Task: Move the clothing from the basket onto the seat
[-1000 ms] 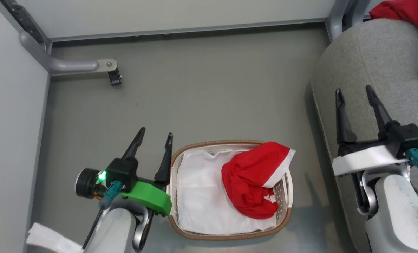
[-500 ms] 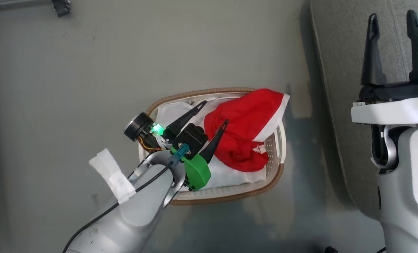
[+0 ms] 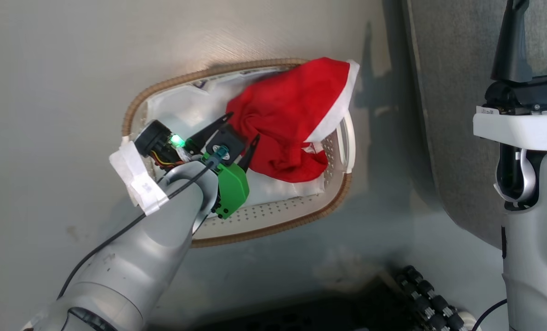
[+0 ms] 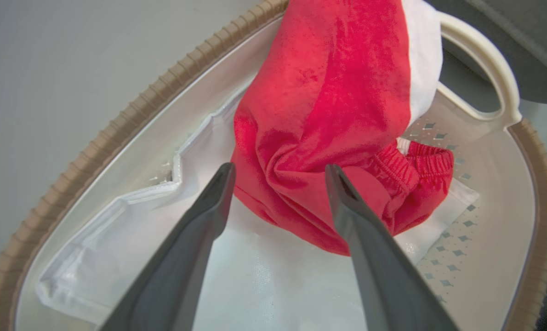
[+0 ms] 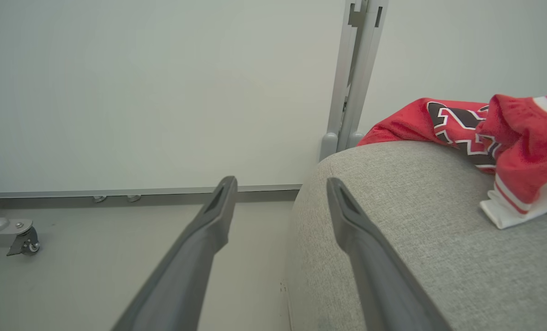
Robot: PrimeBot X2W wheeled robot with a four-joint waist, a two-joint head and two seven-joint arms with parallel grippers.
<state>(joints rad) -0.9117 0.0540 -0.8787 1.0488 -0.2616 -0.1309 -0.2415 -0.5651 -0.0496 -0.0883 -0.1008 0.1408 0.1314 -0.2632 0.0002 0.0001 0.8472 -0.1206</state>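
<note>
Reaching down into the basket [image 3: 264, 234], the left gripper [image 4: 279, 169] is standing wide open and grasping nothing. Its two dark fingers are pointing at the crumpled near edge of the red garment [image 4: 328, 92], one to each side of a fold; whether the tips are touching the cloth I cannot tell. That garment is lying bunched in the half of the basket nearer the sofa [image 3: 457, 115]. Its white trim is draping over the brown woven rim beside the white side handle [image 4: 485, 59], and a gathered elastic band is showing at its lower right in the left wrist view. Under it a white liner [image 4: 255, 285] is covering the basket's bottom, with the perforated wall showing past its edge. The basket is sitting on the grey floor [image 3: 71, 69], just beside the sofa's rounded edge.

The right gripper [image 5: 279, 181] is hanging released and empty, fingers spread, at the sofa's edge and well apart from the basket. Beyond it, a heap of red clothing [image 5: 521, 151] is lying on the sofa's grey fabric — part of it is bearing a black-and-white emblem, part white striped trim. Behind the sofa a pale wall [image 5: 163, 92] is rising, and a small caster [image 5: 23, 241] is resting on the floor at the left of the right wrist view.
</note>
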